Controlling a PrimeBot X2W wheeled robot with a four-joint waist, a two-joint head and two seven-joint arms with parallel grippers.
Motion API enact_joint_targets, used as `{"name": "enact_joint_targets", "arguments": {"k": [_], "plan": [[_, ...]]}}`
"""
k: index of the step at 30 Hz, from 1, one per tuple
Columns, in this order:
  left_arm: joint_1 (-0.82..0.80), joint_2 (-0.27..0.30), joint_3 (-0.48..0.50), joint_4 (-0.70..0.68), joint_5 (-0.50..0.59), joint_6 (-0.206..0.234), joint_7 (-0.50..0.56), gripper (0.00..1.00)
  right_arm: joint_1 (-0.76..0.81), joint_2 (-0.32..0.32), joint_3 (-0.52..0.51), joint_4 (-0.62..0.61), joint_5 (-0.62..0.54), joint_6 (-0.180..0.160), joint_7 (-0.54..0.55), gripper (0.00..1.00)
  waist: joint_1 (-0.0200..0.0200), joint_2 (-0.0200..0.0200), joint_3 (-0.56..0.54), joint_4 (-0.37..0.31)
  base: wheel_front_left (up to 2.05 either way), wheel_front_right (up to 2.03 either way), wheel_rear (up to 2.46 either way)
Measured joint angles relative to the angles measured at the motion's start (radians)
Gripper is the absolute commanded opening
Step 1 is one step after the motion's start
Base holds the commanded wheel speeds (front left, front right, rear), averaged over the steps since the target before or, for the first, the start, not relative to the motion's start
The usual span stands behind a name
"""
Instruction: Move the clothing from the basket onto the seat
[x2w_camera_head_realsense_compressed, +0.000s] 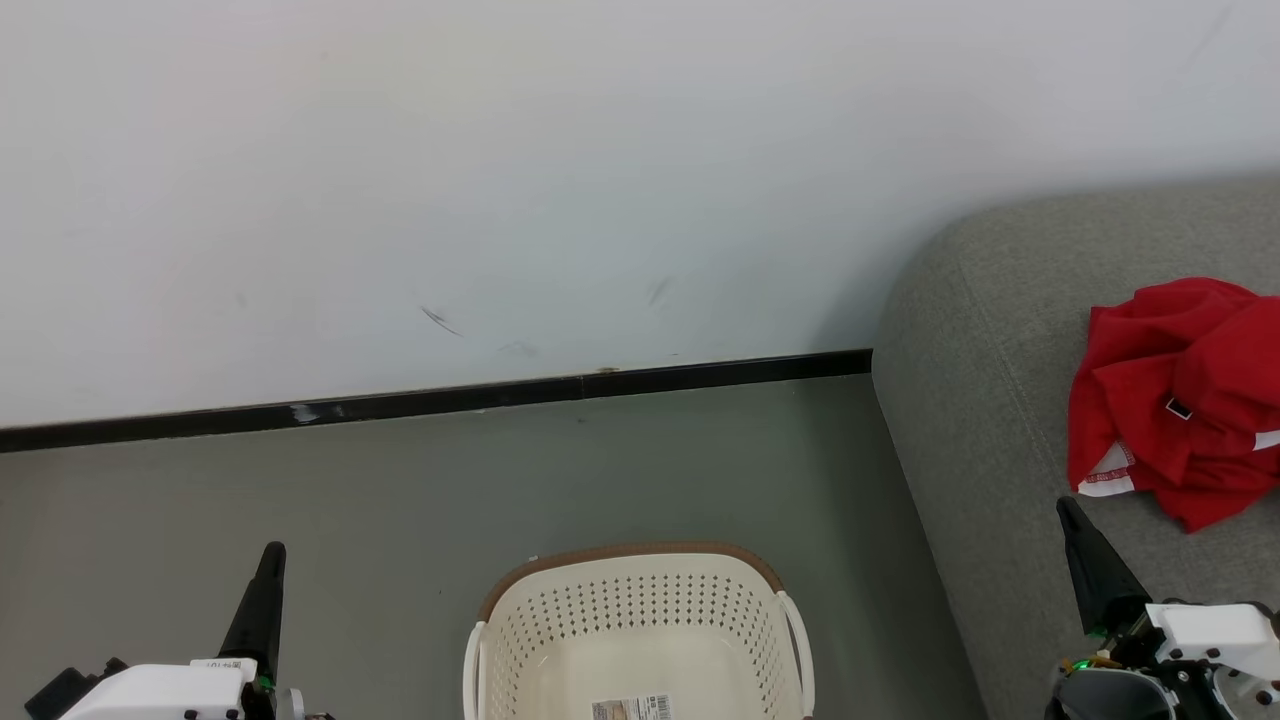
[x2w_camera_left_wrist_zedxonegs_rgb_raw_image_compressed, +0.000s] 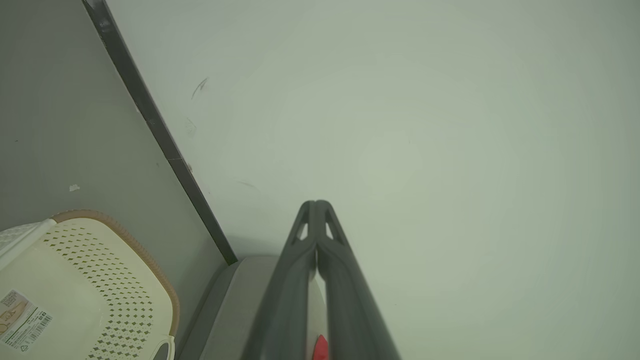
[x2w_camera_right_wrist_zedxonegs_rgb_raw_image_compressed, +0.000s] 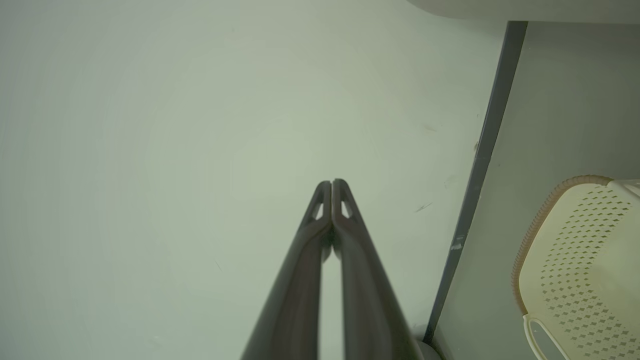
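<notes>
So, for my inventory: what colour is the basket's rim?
Brown basket rim, clearest in the head view.

You have a pale wall (x2w_camera_head_realsense_compressed: 600, 150) ahead, scuffed with a few dark marks (x2w_camera_head_realsense_compressed: 440, 320). A black baseboard (x2w_camera_head_realsense_compressed: 430, 402), chipped pale in spots, runs along its foot, meeting the grey-green floor (x2w_camera_head_realsense_compressed: 300, 500).

Clearance around the basket (x2w_camera_head_realsense_compressed: 640, 610)
Bare floor (x2w_camera_head_realsense_compressed: 300, 500) lies left of the basket; the seat (x2w_camera_head_realsense_compressed: 980, 420) blocks its right, the wall (x2w_camera_head_realsense_compressed: 500, 200) stands behind

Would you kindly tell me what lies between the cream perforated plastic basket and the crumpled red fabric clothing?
In the head view, only bare grey floor and the rounded edge of the grey woven sofa.
</notes>
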Motion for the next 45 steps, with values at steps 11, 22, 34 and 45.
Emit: {"name": "enact_joint_targets", "arguments": {"k": [11, 22, 34, 45], "plan": [[0.000, 0.000, -0.001, -0.001, 0.000, 0.000, -0.001, 0.00, -0.001, 0.001, -0.002, 0.000, -0.001, 0.000, 0.000, 0.00, -0.0001, 0.0000, 0.000, 0.000, 0.00, 0.00, 0.00], [0.000, 0.000, -0.001, -0.001, 0.000, 0.000, -0.001, 0.00, -0.001, 0.001, -0.003, 0.001, -0.001, 0.000, 0.001, 0.00, -0.0001, 0.0000, 0.000, 0.000, 0.00, 0.00, 0.00], [0.000, 0.000, -0.002, -0.001, 0.000, 0.000, -0.001, 0.00, -0.001, 0.002, -0.005, 0.001, -0.002, 0.000, 0.001, 0.00, -0.0001, 0.0000, 0.000, 0.000, 0.00, 0.00, 0.00], [0.000, 0.000, -0.002, -0.001, 0.000, 0.000, -0.001, 0.00, -0.001, 0.003, -0.007, 0.001, -0.003, 0.000, 0.001, 0.00, -0.0001, 0.0000, 0.000, 0.000, 0.00, 0.00, 0.00]]}}
